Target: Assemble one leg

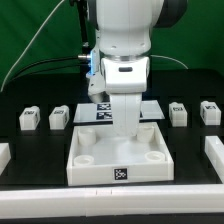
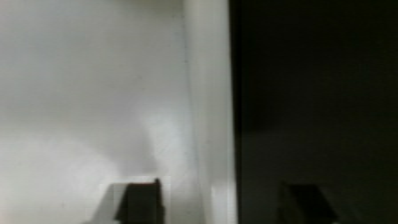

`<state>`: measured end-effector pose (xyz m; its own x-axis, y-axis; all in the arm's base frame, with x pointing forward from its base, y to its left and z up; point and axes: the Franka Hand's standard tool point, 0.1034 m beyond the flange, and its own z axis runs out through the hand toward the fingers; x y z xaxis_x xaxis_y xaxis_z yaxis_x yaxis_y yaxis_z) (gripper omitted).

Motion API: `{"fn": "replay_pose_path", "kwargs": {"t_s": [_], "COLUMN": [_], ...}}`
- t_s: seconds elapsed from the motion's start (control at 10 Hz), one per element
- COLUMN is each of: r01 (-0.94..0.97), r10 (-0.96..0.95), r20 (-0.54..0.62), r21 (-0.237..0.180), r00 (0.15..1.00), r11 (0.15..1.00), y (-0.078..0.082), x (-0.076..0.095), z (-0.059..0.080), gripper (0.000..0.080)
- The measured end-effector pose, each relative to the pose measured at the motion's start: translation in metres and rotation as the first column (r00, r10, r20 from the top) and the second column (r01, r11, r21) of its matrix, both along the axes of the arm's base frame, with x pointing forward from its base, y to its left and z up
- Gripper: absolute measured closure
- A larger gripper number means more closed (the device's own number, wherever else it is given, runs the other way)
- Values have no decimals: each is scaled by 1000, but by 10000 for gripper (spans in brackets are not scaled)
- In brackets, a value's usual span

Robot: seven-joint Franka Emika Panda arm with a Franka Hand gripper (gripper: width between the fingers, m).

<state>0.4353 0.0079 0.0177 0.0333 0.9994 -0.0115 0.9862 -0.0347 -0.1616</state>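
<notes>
Over tray (image 1: 90, 172) back rim, gripper (image 2: 222, 200) fingers apart, apparently gripping nothing, legs (image 1: 60, 116) lying outside it

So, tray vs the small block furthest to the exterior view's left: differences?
The tray is far bigger than the block. Tray is low, with round corner sockets; block is roughly cubic. Tray lies under the arm; block off to the side. Both white, tagged.

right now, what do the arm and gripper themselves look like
The arm is glossy white with rounded casings and a dark section near the top. A blue light glows at its wrist, and a thin dark cable runs behind it. The gripper is white-bodied; the wrist view shows its two fingers as dark, squared tips.
</notes>
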Motion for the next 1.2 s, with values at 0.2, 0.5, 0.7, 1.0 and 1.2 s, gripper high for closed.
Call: {"fn": "replay_pose_path", "kwargs": {"t_s": [0.2,0.5,0.7,1.0,1.2], "r01": [0,1,1,1,4], "r10": [0,-1,-1,-1,-4], "r20": [0,3,3,3,6], "r21": [0,0,0,0,0], "r00": [1000,1000,1000,1000,1000], "r11": [1000,1000,1000,1000,1000], "y": [0,0,0,0,4], "x": [0,1,1,1,3], "z": [0,0,0,0,0], "gripper": [723,737,737,737,735]}}
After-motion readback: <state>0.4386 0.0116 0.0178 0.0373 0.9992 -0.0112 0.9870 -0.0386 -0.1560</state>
